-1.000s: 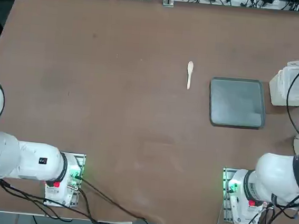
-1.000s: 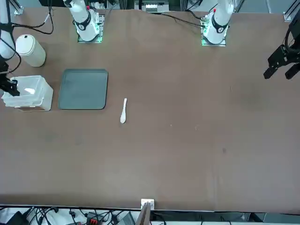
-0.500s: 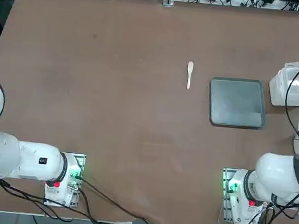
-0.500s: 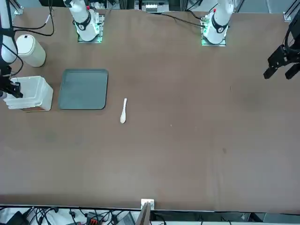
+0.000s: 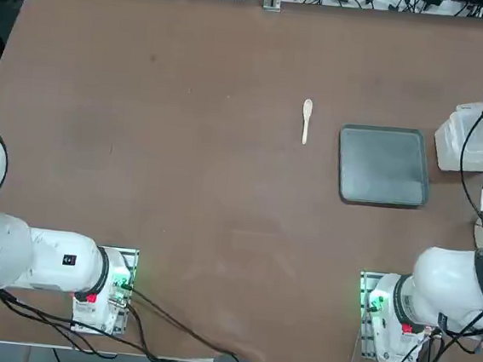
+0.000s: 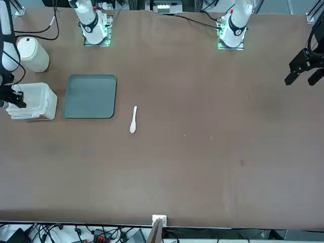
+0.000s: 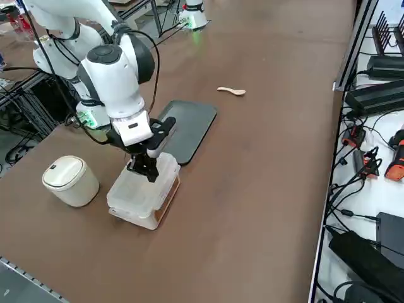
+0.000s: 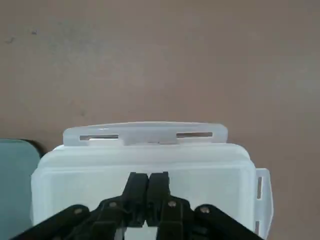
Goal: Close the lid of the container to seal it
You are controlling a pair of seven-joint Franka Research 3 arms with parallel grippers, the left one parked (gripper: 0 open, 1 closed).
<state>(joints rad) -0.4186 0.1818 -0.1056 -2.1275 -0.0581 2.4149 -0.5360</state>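
The container (image 7: 140, 208), a small translucent white box, stands at the table's right edge beside the grey tray. Its lid (image 8: 145, 157) lies down flat over the box, with the front tab (image 8: 145, 134) showing past the rim. My right gripper (image 8: 149, 181) is shut, its fingertips pressed together and resting on the top of the lid near its middle. From the side the gripper (image 7: 149, 172) points straight down onto the lid (image 7: 129, 189). In the front view the gripper (image 6: 12, 96) is at the container (image 6: 35, 101); in the top view the container (image 5: 476, 139) is partly behind cables.
A dark grey flat tray (image 5: 383, 166) lies right next to the container. A small pale spoon (image 5: 306, 120) lies beyond the tray toward the table's middle. A white round canister (image 7: 69, 180) stands close to the container on the robot's side.
The lid has swung down from a raised position onto the box, with my shut right gripper following it down and toward the tray.
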